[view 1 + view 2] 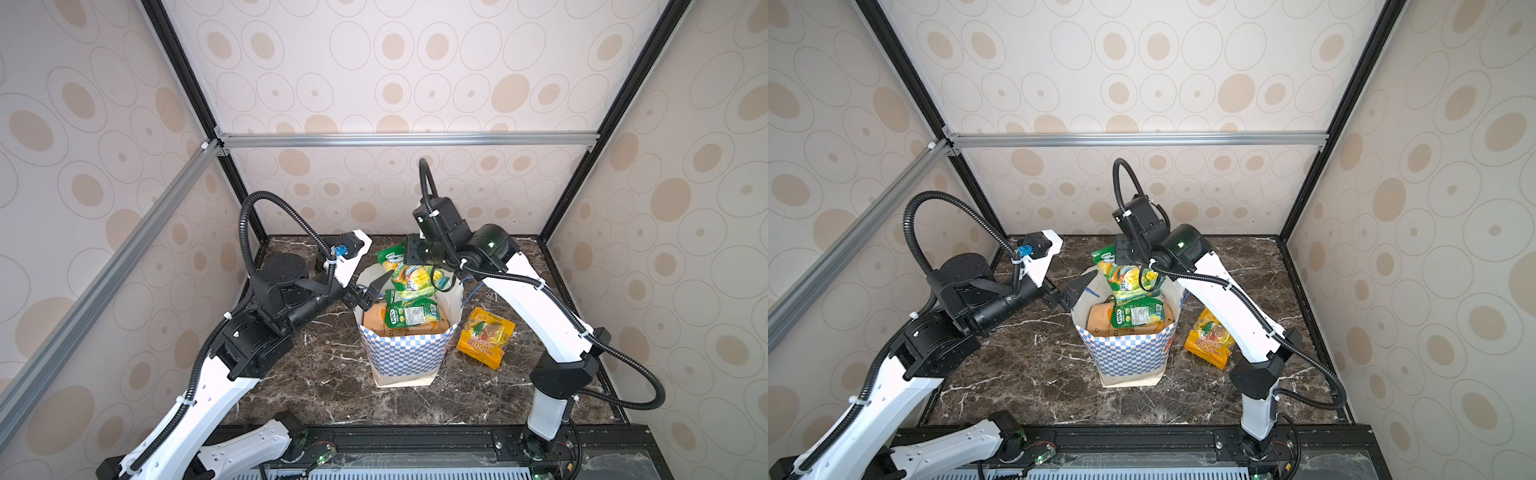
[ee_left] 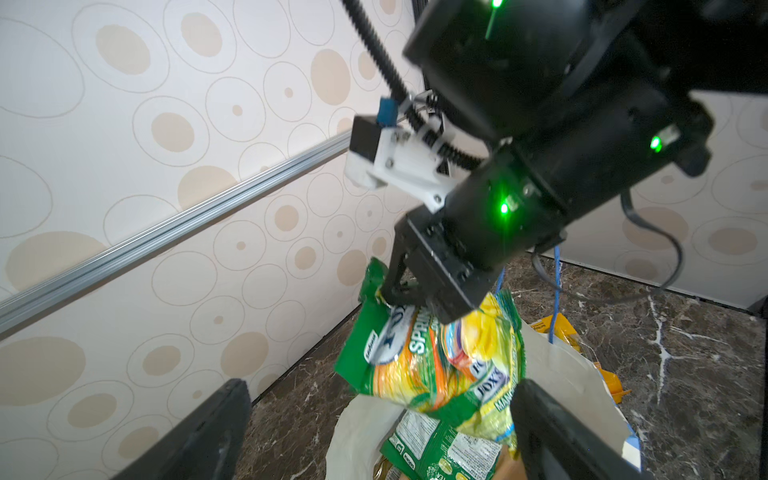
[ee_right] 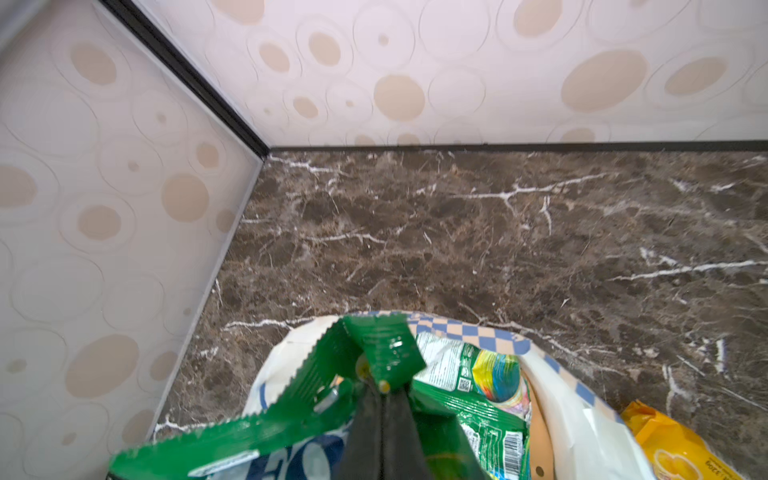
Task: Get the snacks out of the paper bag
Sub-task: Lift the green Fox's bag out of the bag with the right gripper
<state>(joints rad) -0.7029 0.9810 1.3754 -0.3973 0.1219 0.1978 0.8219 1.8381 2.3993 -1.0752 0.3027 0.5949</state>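
Slip risk.
My right tool [image 2: 401, 297] pinches the green packet [image 1: 415, 279] by its seal only; my left tool [image 1: 372, 296] gapes at the paper bag [image 1: 405, 353], which could tip.

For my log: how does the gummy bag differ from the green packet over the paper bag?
The gummy bag lies on the table beside the paper bag; the green packet hangs over it, pinched by the right end effector. The gummy bag is yellow-orange, the green packet mostly green. Both: soft plastic.
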